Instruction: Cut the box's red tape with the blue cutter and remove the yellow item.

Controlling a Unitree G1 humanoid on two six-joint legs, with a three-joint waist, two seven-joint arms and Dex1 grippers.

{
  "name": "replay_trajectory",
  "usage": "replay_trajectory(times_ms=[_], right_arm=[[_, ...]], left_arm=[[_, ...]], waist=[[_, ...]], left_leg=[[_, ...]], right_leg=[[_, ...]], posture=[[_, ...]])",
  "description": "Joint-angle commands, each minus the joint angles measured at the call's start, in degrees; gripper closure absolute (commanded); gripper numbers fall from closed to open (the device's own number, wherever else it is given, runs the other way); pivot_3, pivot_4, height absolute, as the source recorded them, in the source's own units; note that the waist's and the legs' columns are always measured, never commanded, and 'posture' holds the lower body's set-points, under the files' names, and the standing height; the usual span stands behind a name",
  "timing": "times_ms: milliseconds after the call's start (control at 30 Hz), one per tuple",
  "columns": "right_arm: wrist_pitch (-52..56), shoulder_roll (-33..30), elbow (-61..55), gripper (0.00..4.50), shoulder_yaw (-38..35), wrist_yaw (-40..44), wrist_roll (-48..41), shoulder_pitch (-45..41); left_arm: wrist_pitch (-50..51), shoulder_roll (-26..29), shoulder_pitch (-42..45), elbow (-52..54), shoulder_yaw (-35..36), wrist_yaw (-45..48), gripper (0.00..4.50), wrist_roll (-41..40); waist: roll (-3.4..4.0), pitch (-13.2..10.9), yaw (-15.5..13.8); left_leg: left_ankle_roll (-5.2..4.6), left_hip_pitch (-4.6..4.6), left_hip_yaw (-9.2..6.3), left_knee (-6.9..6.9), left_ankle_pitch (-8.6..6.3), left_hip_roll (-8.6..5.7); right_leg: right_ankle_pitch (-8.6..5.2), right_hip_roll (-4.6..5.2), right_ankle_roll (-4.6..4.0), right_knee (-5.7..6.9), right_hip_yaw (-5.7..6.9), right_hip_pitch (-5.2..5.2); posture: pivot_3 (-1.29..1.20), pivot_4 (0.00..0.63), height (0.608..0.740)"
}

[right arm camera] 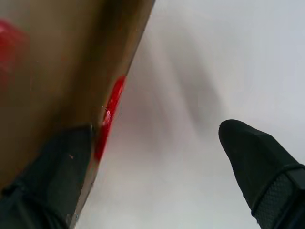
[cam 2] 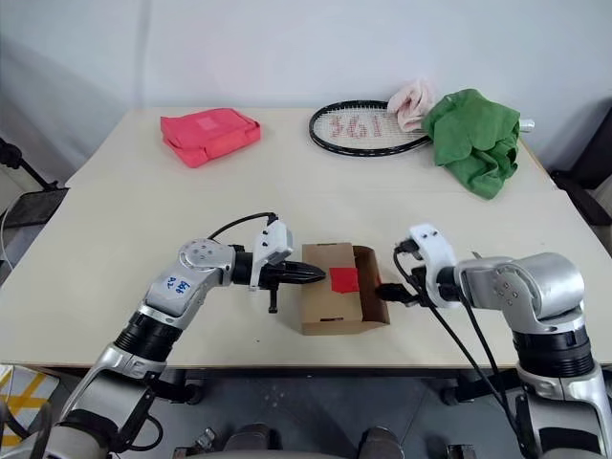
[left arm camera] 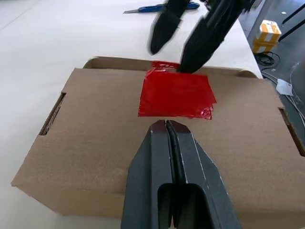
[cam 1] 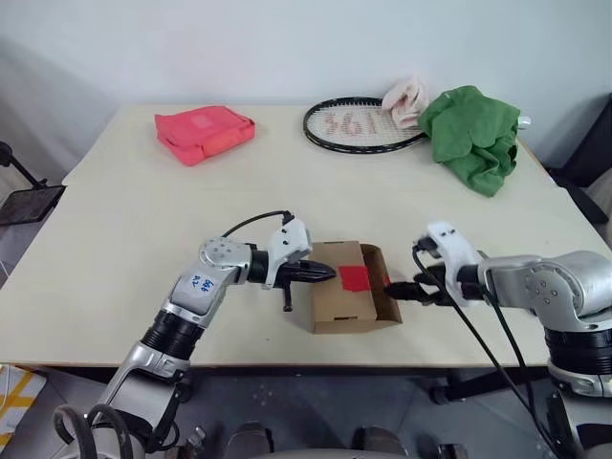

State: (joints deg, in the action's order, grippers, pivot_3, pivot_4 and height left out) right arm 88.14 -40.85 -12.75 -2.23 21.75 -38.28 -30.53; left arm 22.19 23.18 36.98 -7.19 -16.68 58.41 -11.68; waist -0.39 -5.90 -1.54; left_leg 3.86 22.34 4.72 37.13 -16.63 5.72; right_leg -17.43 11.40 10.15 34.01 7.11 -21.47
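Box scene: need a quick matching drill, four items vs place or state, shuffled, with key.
Column 1:
1. left gripper
2. right gripper
3. blue cutter
4. red tape

Column 2:
A. lying on the table beyond the box
B. open, fingers spread at the box's right edge
C. shut, fingertips over the box lid
D. stuck on the lid and folded over its edge

Pairs: 1-C, 2-B, 3-A, 4-D
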Motion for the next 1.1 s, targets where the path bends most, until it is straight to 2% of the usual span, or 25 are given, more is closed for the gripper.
replay_trajectory(times_ms=[33, 200, 300, 433, 667, 867, 967, 1100], right_arm=[[-1.53, -0.64, -0.20, 0.03, -0.03, 0.45, 1.57, -0.24], [-1.76, 0.11, 1.10, 0.03, -4.33, 2.40, 0.82, -1.95], [3.71, 2.37, 5.24, 0.03, -11.83, 4.82, -3.32, -4.14], [4.36, 3.17, 12.76, 0.03, -14.19, 5.47, -8.62, -4.49], [4.35, 6.94, 22.00, 0.03, -13.59, 5.70, -7.75, -6.88], [4.35, 9.18, 22.69, 0.03, -10.52, 7.92, -9.37, -6.74], [4.35, 10.38, 23.41, 0.56, -10.43, 8.69, -8.37, -6.68], [3.37, 11.57, 23.82, 1.86, -9.22, 10.39, -7.94, -6.44]], left_arm=[[1.57, 0.00, -1.47, -0.97, -2.12, 0.43, 4.50, 1.51], [1.22, -0.26, -1.20, -0.97, -2.05, 0.49, 4.50, 1.49], [0.57, -0.35, -1.08, -0.70, -1.36, 0.99, 4.50, 0.76], [0.60, -0.02, -0.81, -0.50, -0.71, 1.32, 4.50, 0.58], [0.70, 0.26, -0.72, -0.13, -0.20, 1.69, 4.50, 0.76], [1.16, 0.97, -1.46, 0.90, 0.22, 1.53, 4.50, 0.76], [1.40, 1.21, -1.63, 1.24, 0.33, 1.49, 4.50, 0.81], [1.66, 1.47, -1.74, 1.52, 0.49, 1.37, 4.50, 0.85]], waist=[[0.02, -0.02, 0.16], [0.04, -0.13, 0.09], [0.12, -0.38, 0.05], [0.02, -0.65, 0.09], [0.11, -0.82, 0.26], [0.11, -0.82, 0.42], [0.10, -0.83, 0.66], [0.12, -0.87, 0.74]], left_leg=[[0.00, -0.02, 0.02, -0.02, 0.00, 0.00], [0.00, -0.01, 0.03, -0.01, 0.00, 0.01], [0.00, -0.01, 0.04, 0.00, 0.00, 0.01], [0.00, -0.01, 0.04, -0.05, 0.00, 0.01], [0.00, -0.02, 0.09, -0.04, 0.00, 0.02], [0.00, -0.03, 0.09, -0.07, 0.00, 0.04], [0.01, -0.04, 0.10, -0.09, 0.00, 0.07], [0.01, -0.03, 0.11, -0.11, 0.00, 0.07]], right_leg=[[0.00, 0.00, 0.00, 0.00, -0.03, 0.00], [0.00, 0.00, 0.00, -0.02, -0.03, -0.01], [0.00, -0.01, 0.00, -0.01, -0.03, -0.02], [0.00, -0.01, 0.00, -0.03, -0.03, -0.02], [0.00, -0.01, 0.00, -0.01, -0.06, -0.04], [0.00, -0.02, 0.00, 0.00, -0.06, -0.06], [0.00, -0.05, 0.00, 0.00, -0.05, -0.06], [0.00, -0.05, 0.00, -0.01, -0.06, -0.08]], posture=[[0.00, 0.150, 0.740], [0.00, 0.150, 0.740], [0.00, 0.150, 0.740], [0.00, 0.150, 0.740], [0.00, 0.150, 0.740], [0.00, 0.150, 0.740], [0.00, 0.150, 0.740], [0.00, 0.150, 0.740]])
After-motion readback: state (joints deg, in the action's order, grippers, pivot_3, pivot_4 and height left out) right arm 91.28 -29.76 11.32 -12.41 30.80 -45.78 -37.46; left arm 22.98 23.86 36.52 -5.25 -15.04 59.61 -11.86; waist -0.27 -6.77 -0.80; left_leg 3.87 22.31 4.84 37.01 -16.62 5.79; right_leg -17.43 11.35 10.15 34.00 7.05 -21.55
